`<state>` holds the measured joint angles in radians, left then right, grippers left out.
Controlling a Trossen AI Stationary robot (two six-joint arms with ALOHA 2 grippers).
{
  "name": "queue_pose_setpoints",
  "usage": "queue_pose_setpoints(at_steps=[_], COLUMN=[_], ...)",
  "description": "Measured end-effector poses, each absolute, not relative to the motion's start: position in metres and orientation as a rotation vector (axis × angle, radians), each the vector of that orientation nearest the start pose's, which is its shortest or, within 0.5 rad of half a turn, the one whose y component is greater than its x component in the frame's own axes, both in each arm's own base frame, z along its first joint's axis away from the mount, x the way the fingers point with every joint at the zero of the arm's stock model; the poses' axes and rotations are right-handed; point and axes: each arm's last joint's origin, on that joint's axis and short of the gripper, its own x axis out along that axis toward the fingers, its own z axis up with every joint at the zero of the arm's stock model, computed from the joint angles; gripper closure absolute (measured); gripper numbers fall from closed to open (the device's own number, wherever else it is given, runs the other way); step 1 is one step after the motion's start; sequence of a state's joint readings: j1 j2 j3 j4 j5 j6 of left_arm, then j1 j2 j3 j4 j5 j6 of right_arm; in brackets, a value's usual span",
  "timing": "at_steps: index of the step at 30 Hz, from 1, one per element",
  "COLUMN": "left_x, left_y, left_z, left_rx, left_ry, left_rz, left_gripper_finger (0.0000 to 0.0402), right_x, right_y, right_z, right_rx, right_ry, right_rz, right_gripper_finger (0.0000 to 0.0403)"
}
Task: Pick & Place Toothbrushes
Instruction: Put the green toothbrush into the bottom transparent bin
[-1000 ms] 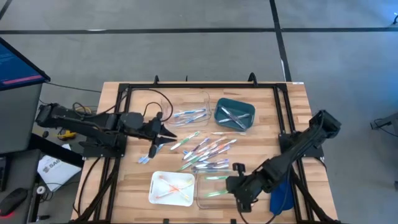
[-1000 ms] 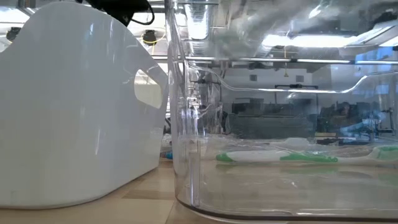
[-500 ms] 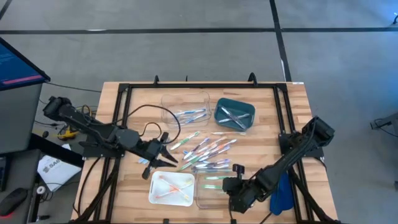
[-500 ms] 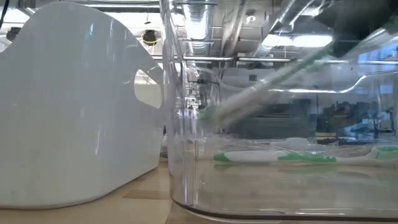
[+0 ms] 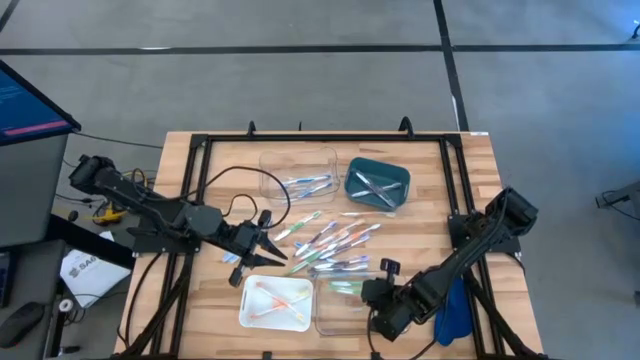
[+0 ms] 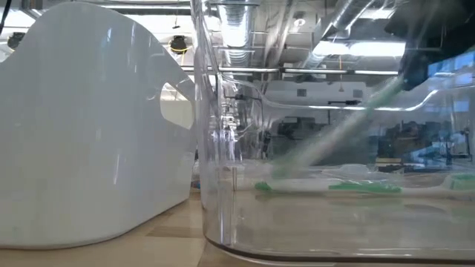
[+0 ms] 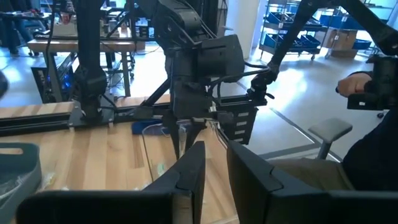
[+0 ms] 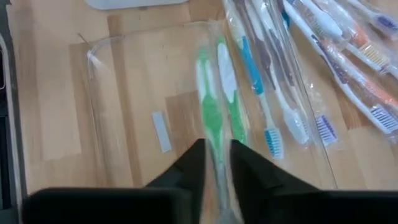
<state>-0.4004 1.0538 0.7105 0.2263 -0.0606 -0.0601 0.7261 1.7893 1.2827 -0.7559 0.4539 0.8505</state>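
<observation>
My right gripper (image 5: 372, 293) (image 8: 216, 152) hangs over the near clear tray (image 5: 325, 318), opening around a green-and-white toothbrush (image 8: 207, 106). A second green toothbrush (image 8: 229, 93) lies flat on that tray's floor (image 6: 364, 188). Several loose toothbrushes (image 5: 335, 245) lie in a pile at mid-table. My left gripper (image 5: 278, 257) (image 7: 216, 152) hovers beside the white tray's far edge with a narrow gap between its fingers and nothing in them. Orange-pink brushes lie in the white tray (image 5: 256, 312). My right gripper is letting go of the green-and-white toothbrush, its handle (image 8: 214, 146) still between the two fingers, which lie along it. The brush slants down from the fingers into the clear tray (image 6: 334, 133). I cannot tell whether its lower end touches the tray's floor.
A far clear tray (image 5: 300, 160) holds blue brushes and a teal tray (image 5: 352, 172) grey ones. A blue cloth (image 5: 452, 310) lies by the right arm. A black frame (image 5: 200, 150) borders the table. A person sits beyond the table (image 7: 373, 137).
My left gripper has swung toward the near edge, from beside the pile to the white tray's far edge, then stopped. My right gripper has brought the green toothbrush down into the clear tray, slanted; in the low view it has come into sight and sunk lower.
</observation>
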Motion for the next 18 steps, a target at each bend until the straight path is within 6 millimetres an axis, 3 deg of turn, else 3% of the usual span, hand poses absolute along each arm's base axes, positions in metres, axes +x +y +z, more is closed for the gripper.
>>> queue_pose_setpoints(at_steps=[10,13,18], left_x=[0.218,0.218,0.218], left_y=[-0.090,-0.090,-0.090], left_z=[0.296,0.296,0.296], left_rx=[-0.030,-0.030,-0.004], left_ry=[0.124,0.124,0.115], left_rz=[-0.336,-0.337,-0.338], left_gripper_finger=[0.0341,0.0341,0.0342], right_x=[0.269,0.266,0.263], right_y=[0.222,0.222,0.216], right_z=[0.206,0.214,0.251], right_rx=[0.057,0.039,-0.005], right_ry=[1.010,1.000,0.867], right_rz=[-0.232,-0.198,-0.168], right_gripper_finger=[0.0171,0.0147,0.0139])
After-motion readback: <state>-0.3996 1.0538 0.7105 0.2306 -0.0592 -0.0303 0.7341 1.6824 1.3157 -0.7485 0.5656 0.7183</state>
